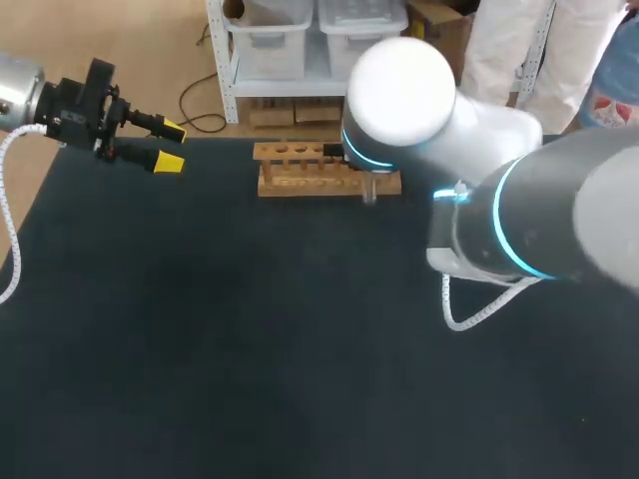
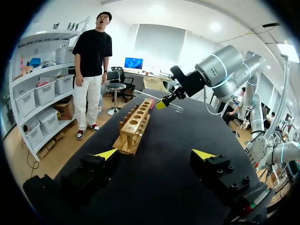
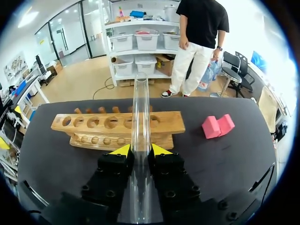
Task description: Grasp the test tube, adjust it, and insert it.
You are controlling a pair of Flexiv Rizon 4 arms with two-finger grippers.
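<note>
A clear glass test tube [image 3: 139,108] lies lengthwise between the yellow tips of my right gripper [image 3: 139,150], which is shut on it. The tube's far end reaches over the right part of the wooden rack [image 3: 117,127]. From the head view the rack [image 1: 300,170] stands at the table's far edge, and my right arm's bulky joints mostly hide that gripper at the rack's right end. My left gripper [image 1: 172,146] hovers open and empty at the far left of the table. In its own wrist view the left gripper [image 2: 154,154] faces the rack [image 2: 135,125] end-on, with the right gripper [image 2: 162,104] beyond it.
A pink block [image 3: 218,125] lies on the dark table cover to the right of the rack. The rack's top row holds several empty holes. My right arm's elbow [image 1: 519,215] hangs over the table's right half.
</note>
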